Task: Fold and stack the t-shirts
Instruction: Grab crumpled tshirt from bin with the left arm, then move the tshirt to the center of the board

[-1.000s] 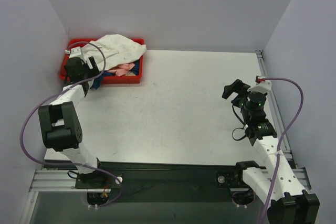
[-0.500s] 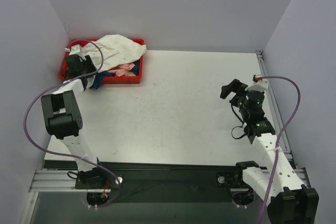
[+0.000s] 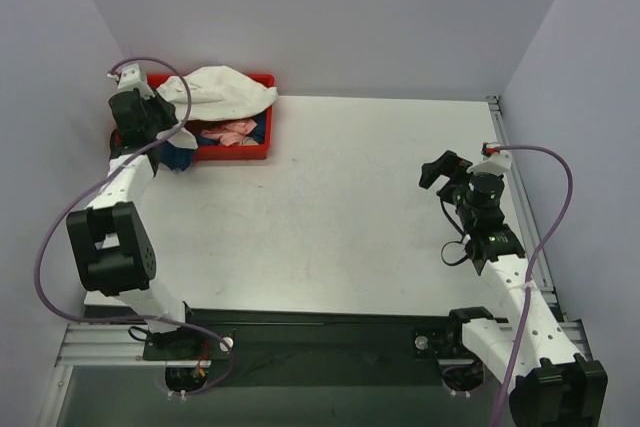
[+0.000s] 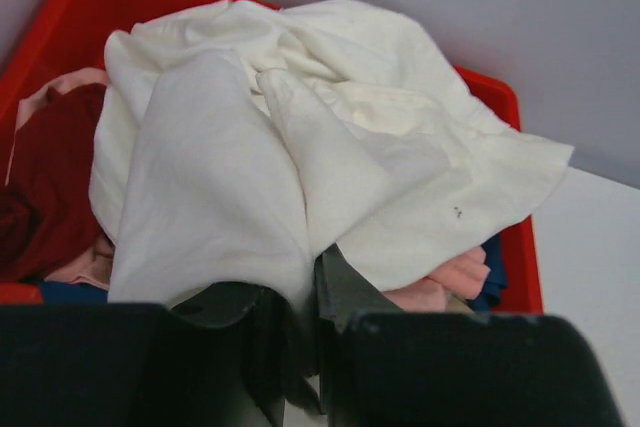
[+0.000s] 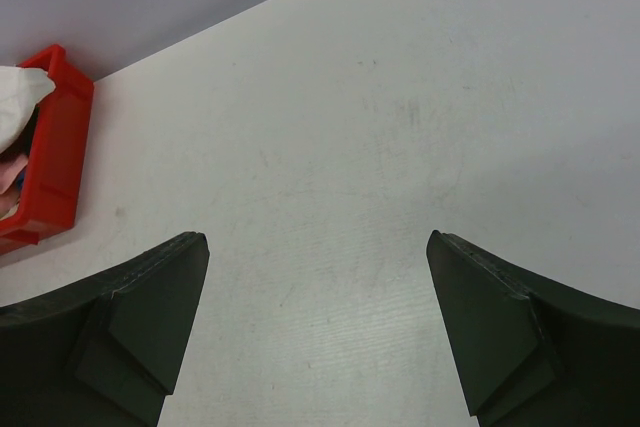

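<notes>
Left claw (image 4: 298, 299) is pinching a near fold of the limp, light cream-white t-shirt (image 4: 330, 147) at 10 o'clock; right claw (image 5: 315, 242) is gaping wide, empty.

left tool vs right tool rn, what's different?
Grip: left tool pinches a fold of the cream-white t-shirt; right tool is wide open, empty. Place: left tool at the red tray; right tool over the table. Both are dark.
</notes>
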You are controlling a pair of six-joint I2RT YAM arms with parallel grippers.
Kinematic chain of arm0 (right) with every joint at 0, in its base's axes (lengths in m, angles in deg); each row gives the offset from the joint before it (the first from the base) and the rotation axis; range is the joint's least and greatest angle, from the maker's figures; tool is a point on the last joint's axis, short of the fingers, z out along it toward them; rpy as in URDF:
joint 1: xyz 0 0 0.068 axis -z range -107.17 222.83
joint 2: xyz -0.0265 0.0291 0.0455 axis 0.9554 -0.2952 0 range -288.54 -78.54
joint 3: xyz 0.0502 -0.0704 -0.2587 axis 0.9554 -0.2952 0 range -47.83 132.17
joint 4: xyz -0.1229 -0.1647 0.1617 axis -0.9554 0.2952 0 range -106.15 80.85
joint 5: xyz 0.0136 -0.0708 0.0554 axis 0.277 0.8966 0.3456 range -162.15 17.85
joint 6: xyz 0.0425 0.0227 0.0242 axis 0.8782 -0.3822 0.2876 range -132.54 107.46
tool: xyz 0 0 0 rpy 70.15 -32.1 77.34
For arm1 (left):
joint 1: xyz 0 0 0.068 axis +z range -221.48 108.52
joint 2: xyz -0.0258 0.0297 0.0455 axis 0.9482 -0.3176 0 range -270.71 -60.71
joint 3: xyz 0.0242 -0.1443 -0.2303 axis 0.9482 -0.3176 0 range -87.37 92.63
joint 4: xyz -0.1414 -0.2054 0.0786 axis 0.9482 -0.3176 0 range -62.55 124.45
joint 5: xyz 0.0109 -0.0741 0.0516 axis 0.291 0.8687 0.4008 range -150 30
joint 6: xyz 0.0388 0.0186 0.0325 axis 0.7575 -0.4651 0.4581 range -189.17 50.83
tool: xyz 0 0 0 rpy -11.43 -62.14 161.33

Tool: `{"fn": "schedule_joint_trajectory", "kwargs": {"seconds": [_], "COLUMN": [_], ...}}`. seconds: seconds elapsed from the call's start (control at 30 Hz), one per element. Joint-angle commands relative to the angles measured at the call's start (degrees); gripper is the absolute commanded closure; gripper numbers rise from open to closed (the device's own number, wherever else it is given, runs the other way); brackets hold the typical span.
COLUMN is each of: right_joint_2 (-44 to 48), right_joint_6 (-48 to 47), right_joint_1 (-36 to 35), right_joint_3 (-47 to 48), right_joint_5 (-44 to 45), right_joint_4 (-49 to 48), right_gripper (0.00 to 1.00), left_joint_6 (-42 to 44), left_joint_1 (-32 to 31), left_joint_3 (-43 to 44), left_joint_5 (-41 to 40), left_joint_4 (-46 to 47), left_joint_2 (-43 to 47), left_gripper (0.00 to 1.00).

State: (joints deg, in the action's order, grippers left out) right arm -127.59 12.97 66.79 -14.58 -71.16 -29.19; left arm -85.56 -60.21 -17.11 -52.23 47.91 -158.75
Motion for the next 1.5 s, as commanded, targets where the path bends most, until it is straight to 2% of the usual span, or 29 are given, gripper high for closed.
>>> {"fn": "schedule_joint_trajectory", "kwargs": {"seconds": [0.0,0.07,0.23,0.53,0.73,0.9,0.97,1.03,1.07,1.13,1.23,1.3,1.47], "right_joint_2": [0.2,-0.3,-2.4,0.7,3.4,4.1,3.5,2.7,1.5,0.2,-1.7,-3.0,-6.5], "right_joint_6": [0.3,0.5,0.8,1.6,1.6,2.3,3.0,3.8,4.3,5.4,5.4,4.8,4.6], "right_joint_1": [0.1,0.0,0.1,-0.1,-0.1,-0.2,-0.4,-0.4,-0.6,-1.2,-5.0,-8.9,-13.3], "right_joint_3": [-0.2,0.0,1.3,2.3,1.9,1.6,1.0,0.7,0.6,0.6,0.7,0.7,0.7], "right_joint_5": [-0.5,-0.5,-3.5,-6.4,-5.6,-6.1,-6.8,-8.6,-9.4,-11.6,-10.5,-8.5,-5.0], "right_joint_4": [-2.5,-3.1,-2.2,0.4,2.8,3.0,2.1,1.1,0.8,0.0,-0.1,0.7,2.5], "right_gripper": [0.02,0.02,0.03,0.03,0.03,0.03,0.03,0.04,0.04,0.06,0.09,0.09,0.1], "left_joint_6": [-0.6,0.9,4.7,2.9,-0.7,-2.0,-2.3,-1.6,-1.3,-1.3,-1.1,-2.0,-2.9], "left_joint_1": [-1.8,-3.2,-13.1,-27.7,-31.3,-31.4,-31.4,-31.4,-31.4,-31.3,-31.4,-31.4,-33.0], "left_joint_3": [4.4,6.4,9.9,22.2,28.0,22.7,15.5,9.2,2.5,-3.3,-13.7,-20.4,-30.3], "left_joint_5": [2.6,3.9,5.3,19.5,25.4,23.4,21.3,15.7,13.2,6.1,1.6,1.5,0.3], "left_joint_4": [1.3,-0.4,-2.7,-7.0,-6.5,-5.2,-4.5,-4.8,-4.8,-4.5,-3.5,-1.2,1.0], "left_joint_2": [6.9,10.0,18.3,23.1,21.7,21.0,20.8,20.1,19.8,18.6,16.9,16.6,19.4], "left_gripper": [1.0,1.0,1.0,1.0,1.0,1.0,0.72,0.53,0.48,0.33,0.26,0.23,0.2]}}
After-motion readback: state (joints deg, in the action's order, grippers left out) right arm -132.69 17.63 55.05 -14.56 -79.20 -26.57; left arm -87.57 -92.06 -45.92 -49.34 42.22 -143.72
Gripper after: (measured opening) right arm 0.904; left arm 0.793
